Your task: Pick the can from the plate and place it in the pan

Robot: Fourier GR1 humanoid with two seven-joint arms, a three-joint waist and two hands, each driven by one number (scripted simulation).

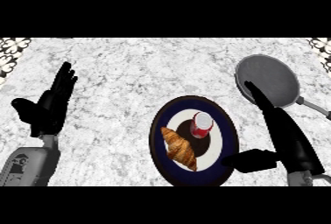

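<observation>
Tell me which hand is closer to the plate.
The right hand: its thumb sits at the plate's right rim, near the red can. The left hand rests open far off at the view's left.

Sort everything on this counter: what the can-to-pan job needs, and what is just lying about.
Job: can, standing on the plate; pan, far right; right hand, open beside the plate.
Lying about: croissant, on the plate next to the can; left hand, open, resting at the left.
</observation>
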